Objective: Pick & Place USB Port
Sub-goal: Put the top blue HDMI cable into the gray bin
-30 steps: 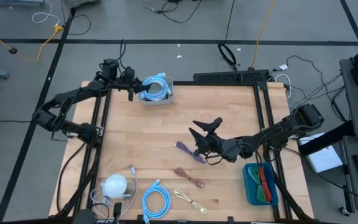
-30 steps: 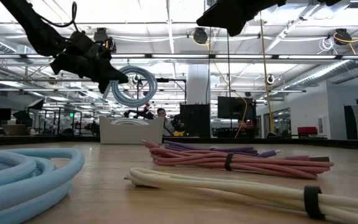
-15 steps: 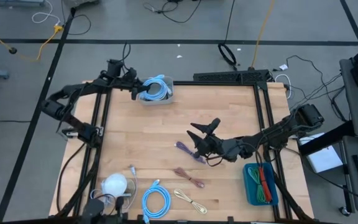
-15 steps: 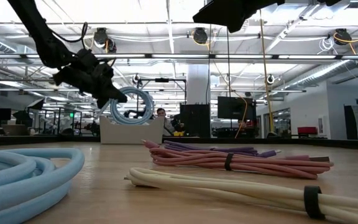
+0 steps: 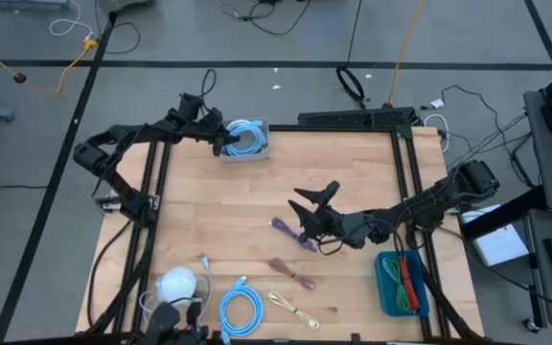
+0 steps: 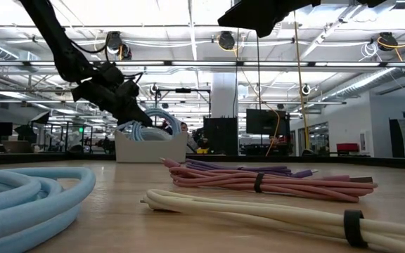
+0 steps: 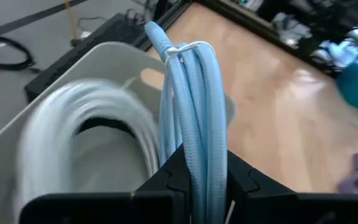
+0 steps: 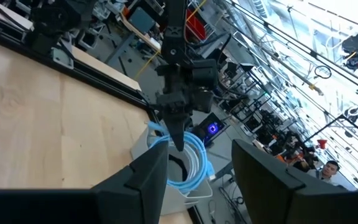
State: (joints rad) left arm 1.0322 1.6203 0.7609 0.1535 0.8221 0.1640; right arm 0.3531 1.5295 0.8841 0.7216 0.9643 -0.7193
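My left gripper is at the table's far left and is shut on a light blue coiled USB cable. The coil stands over a white bin, and in the low view its lower part dips behind the bin's wall. A pale, blurred coil lies inside the bin. My right gripper hangs open above the middle of the table, over a purple cable and touching nothing. My left gripper pinches the coil's bundled strands, several loops together, between its two fingers. The fingers come slanting down from the table's left. The coil runs on past the fingertips, edge-on, to a white tie near its far end, its lower part inside the bin.
Near the front edge lie a pink cable, a cream cable, a blue coil and a white bundle. A teal bin with red and green cables stands at the front right. Black frame rails run along the table's left and right sides.
My left gripper has moved down and toward the table's right edge, tipping further down, with the blue coil still in its hold. The coil, which hung clear above the bin, now has its lower part sunk behind the bin's wall.
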